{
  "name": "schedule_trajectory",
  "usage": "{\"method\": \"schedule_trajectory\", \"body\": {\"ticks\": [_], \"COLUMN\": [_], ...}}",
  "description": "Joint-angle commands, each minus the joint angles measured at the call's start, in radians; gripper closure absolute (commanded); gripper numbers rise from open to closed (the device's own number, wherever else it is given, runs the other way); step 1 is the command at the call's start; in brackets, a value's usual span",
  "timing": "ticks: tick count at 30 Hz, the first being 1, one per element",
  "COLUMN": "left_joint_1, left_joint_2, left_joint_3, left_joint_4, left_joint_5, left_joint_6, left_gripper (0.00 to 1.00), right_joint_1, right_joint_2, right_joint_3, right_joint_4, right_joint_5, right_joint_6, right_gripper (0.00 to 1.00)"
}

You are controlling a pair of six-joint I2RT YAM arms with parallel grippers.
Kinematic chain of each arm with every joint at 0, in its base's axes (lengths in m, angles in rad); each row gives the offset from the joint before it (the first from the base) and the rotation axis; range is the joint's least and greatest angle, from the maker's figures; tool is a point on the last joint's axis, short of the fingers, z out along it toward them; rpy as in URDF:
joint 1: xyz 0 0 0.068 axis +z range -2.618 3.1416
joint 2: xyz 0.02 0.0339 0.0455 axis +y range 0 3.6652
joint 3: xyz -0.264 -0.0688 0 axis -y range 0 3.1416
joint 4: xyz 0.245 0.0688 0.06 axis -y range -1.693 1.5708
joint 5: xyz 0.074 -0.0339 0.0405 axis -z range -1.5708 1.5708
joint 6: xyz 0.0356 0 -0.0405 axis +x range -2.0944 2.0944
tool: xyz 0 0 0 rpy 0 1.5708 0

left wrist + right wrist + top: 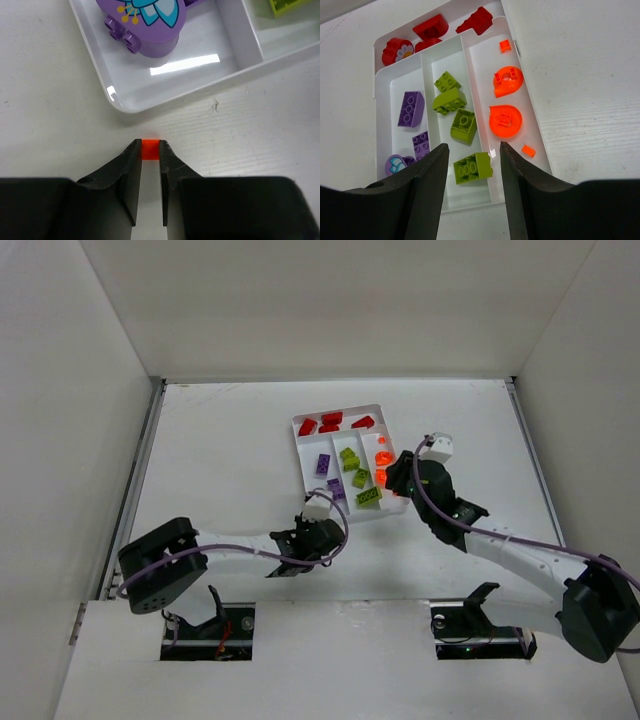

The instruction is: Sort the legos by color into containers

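Tray lies on the worktop, long axis running 11 to 5 o'clock from above, red legos in the crosswise section at 11. Left hand, at the tray's 7 o'clock corner, is clamped on a tiny orange lego, mostly hidden between its fingers, shape unclear. Right hand hangs parted and empty at 4 o'clock.

a white tabletop is enclosed by plain white walls at the left, back and right. a grey metal rail is laid along the tabletop's left edge. at the near edge a white panel is set, cut by a left opening and a right opening. a small dark speck is seen on the faintly grained surface.
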State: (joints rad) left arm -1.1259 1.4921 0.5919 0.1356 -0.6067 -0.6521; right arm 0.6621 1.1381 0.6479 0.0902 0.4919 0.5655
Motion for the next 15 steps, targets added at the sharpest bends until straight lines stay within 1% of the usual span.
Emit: {"method": "schedule_trajectory", "body": {"ticks": [1,5,8,11,13,15], "left_joint_1": [-0.022,-0.025,0.002,0.041,0.073,0.103], "left_joint_2": [-0.11,-0.213,-0.227,-0.176,-0.107,-0.037], "left_joint_3": [0.037,0.078,0.133,0.207,0.273,0.339], "left_joint_4": [-0.102,-0.119,-0.099,-0.047,0.008,0.045], "left_joint_5": [-0.018,0.005,0.034,0.071,0.097,0.125], "left_joint_6": [-0.007,0.003,0.026,0.068,0.104,0.126], "left_gripper": [0.88,0.88,0.87,0.87,0.87,0.87], "right_joint_1": [-0.012,-0.043,-0.08,-0.132,-0.164,-0.19], "right_joint_2": [-0.032,-0.055,-0.067,-0.086,-0.113,-0.139], "right_joint_3": [-0.02,-0.04,-0.06,-0.091,-0.112,-0.132], "right_joint_4": [0.059,0.062,0.06,0.062,0.062,0.069], "right_joint_5": [-0.003,-0.001,0.011,0.028,0.03,0.024], "right_joint_6": [0.002,0.02,0.045,0.086,0.103,0.12], "right_gripper": [0.49,0.49,0.49,0.49,0.49,0.52]}}
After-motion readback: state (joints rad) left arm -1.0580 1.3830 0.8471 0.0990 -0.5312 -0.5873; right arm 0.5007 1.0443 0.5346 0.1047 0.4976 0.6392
